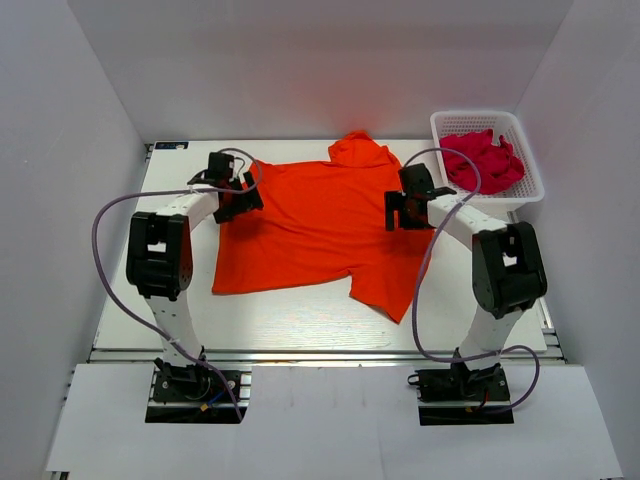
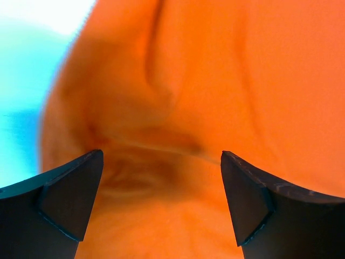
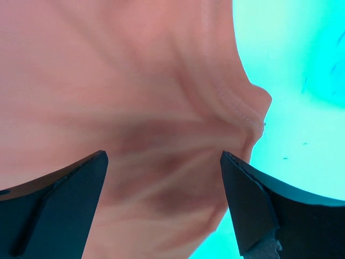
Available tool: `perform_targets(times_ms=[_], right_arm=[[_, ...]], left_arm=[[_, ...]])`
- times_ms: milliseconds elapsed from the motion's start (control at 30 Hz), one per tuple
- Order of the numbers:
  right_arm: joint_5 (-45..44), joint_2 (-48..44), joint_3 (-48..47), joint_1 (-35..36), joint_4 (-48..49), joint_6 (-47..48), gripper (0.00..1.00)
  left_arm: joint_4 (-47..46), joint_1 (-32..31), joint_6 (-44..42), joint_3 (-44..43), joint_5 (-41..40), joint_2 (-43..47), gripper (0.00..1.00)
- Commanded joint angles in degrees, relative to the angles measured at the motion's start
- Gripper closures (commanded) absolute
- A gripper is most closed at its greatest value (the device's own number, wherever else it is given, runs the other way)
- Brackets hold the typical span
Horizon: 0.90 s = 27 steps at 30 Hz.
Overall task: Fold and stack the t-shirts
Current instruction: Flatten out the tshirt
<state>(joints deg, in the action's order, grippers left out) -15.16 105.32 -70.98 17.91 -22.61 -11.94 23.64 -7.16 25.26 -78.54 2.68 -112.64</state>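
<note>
Left fingers [image 2: 64, 199], right fingers [image 3: 253, 205] spread wide over orange-red t-shirt [image 1: 320, 225], holding nothing.

A: what's the bg looking like?
B: plain white walls [image 1: 320, 60] are boxing in 3 sides, white table [image 1: 290, 322] is sitting btwn them, soft even light is falling across everything

the orange-red t-shirt [image 1: 320, 225] is soft matt cloth with wrinkles; the basket [image 1: 530, 180] is white plastic lattice, the table [image 1: 290, 320] smooth white.
</note>
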Motion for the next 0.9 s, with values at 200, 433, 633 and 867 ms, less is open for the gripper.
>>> perform_targets(times_ms=[200, 433, 633, 867], right_arm=[[8.0, -8.5, -1.5, 2.3, 5.1, 8.3, 0.09], [10.8, -8.0, -5.9, 1.9, 5.0, 9.4, 0.09], [11.9, -7.7, -6.5, 1.7, 5.6, 9.7, 0.09], [12.8, -7.6, -5.8, 1.9, 5.6, 9.6, 0.09]], left_arm=[[6.2, 2.8, -2.9, -17.7, -11.8, -5.0, 0.00], [6.9, 3.5, -5.6, -27.0, -9.9, -15.3, 0.26], [8.5, 4.0, -5.6, -27.8, -14.4, -17.8, 0.33], [6.2, 4.0, -8.9, -27.3, -11.7, -20.4, 0.33]])
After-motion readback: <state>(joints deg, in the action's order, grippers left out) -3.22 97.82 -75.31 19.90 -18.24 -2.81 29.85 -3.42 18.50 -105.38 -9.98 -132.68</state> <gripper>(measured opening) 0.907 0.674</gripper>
